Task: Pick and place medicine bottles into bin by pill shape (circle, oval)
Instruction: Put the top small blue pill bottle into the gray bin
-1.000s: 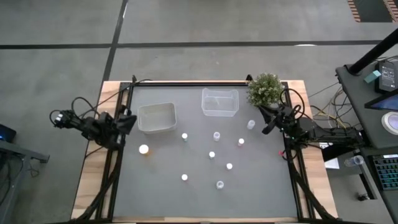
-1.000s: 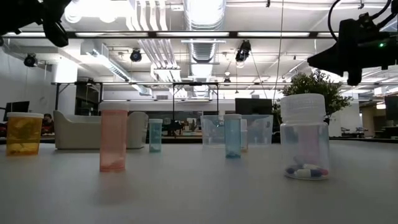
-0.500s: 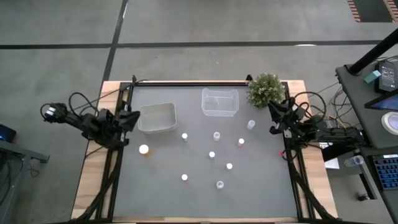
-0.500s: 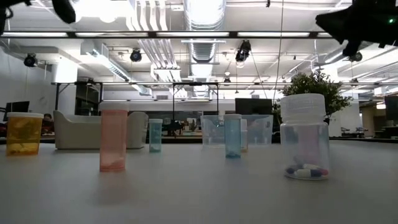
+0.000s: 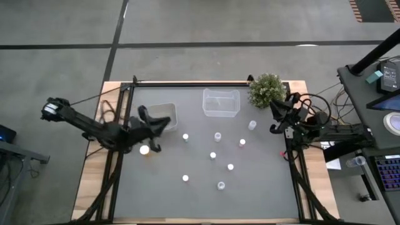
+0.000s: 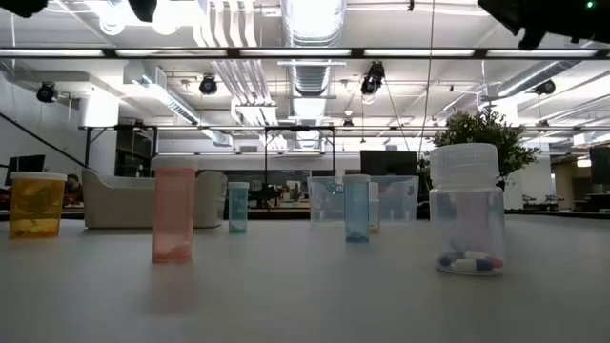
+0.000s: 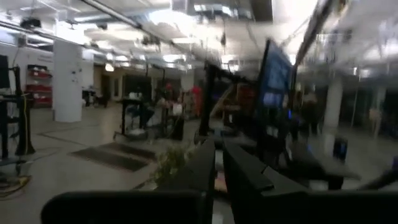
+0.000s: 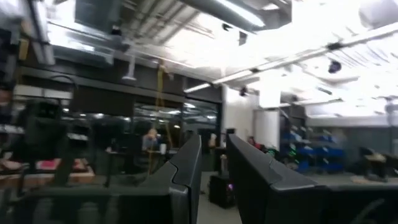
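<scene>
We read the high view left to right. Left gripper point(image 5: 164, 125) sits over the front edge of the left tub point(image 5: 157, 117), arm reaching in from the left table edge; in its wrist view the fingers point(image 7: 202, 165) stand with a narrow gap, nothing between them, so we call them slightly apart and empty.

Just in front of that gripper we see a yellow-orange bottle point(image 5: 144, 150) on the grey mat point(image 5: 250, 194), near the mat's left side. The rest of the bottles are loose on the mat, all outside the tubs: one white cap point(image 5: 185, 137) just right of the left tub, one point(image 5: 185, 178) nearer the front, one point(image 5: 213, 155) mid-mat, one point(image 5: 217, 136) in front of the clear tub point(image 5: 220, 102), one point(image 5: 230, 167) and a clear one point(image 5: 221, 185) toward the front, a reddish one point(image 5: 242, 142), and a clear one point(image 5: 252, 125) below the plant point(image 5: 266, 90).

Low view: amber bottle point(image 6: 36, 204) far left, pink one point(image 6: 173, 210), clear one with capsules point(image 6: 466, 210) nearest.

Right gripper point(image 5: 275, 116) is at the right table edge beside the plant, well apart from the bottles; its fingers point(image 8: 186, 171) show a small gap, empty.
</scene>
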Robot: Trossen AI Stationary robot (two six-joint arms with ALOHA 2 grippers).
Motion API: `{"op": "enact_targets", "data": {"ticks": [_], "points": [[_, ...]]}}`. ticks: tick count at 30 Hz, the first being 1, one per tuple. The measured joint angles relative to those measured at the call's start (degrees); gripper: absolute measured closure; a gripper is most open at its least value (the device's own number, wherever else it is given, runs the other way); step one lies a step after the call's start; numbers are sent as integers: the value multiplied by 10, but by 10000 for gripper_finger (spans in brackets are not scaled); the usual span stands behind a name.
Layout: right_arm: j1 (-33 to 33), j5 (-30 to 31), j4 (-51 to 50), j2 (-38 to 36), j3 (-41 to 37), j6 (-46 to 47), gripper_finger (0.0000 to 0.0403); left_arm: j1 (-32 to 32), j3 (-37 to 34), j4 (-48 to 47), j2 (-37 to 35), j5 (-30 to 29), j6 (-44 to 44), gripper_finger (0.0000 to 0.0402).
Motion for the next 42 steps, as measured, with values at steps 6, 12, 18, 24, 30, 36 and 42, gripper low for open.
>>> {"op": "enact_targets", "data": {"ticks": [6,12,18,24,30,36,42], "points": [[0,-52,-2,43,24,-3,335,16,45,-51,73,2,-54,385],[0,-52,-6,72,54,-8,335,47,95,-97,118,11,-58,385],[0,-51,-67,82,78,-13,335,105,159,-248,144,130,-160,385],[0,-51,-142,82,102,-14,335,163,224,-480,174,261,-242,385],[0,-50,-199,82,118,-8,335,181,276,-683,223,290,-249,379],[0,-50,-209,82,116,0,335,184,329,-820,292,334,-233,332],[0,-50,-212,82,110,9,335,188,357,-846,356,341,-189,260]]}}
